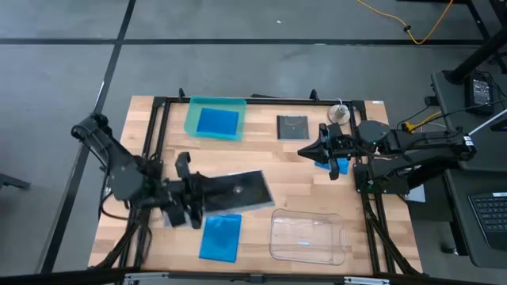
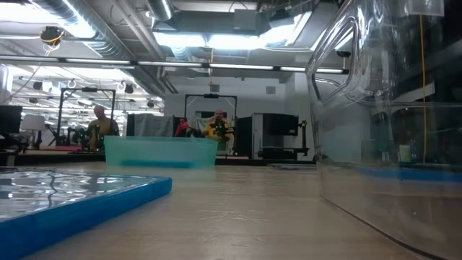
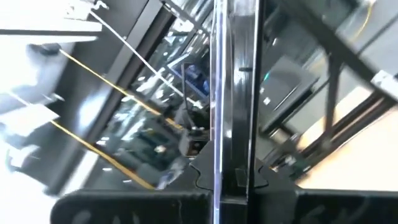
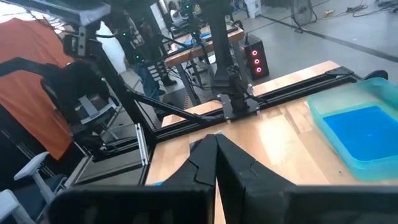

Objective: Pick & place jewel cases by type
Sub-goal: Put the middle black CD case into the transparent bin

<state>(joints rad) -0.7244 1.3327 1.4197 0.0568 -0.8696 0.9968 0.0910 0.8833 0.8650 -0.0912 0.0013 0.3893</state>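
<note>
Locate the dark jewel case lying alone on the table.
In the high view, the dark jewel case lies flat near the far edge, between the teal tray and the right gripper.

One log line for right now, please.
left gripper: jaws shut on dark jewel case | right gripper: shut, empty

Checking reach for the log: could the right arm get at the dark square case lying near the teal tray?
Probably yes: the dark square case lies uncovered beside the shut, empty right gripper.

Blue jewel case (image 2: 79, 206) near — teal tray (image 2: 160, 152) beyond, clear tray (image 2: 390, 108) beside.
</note>
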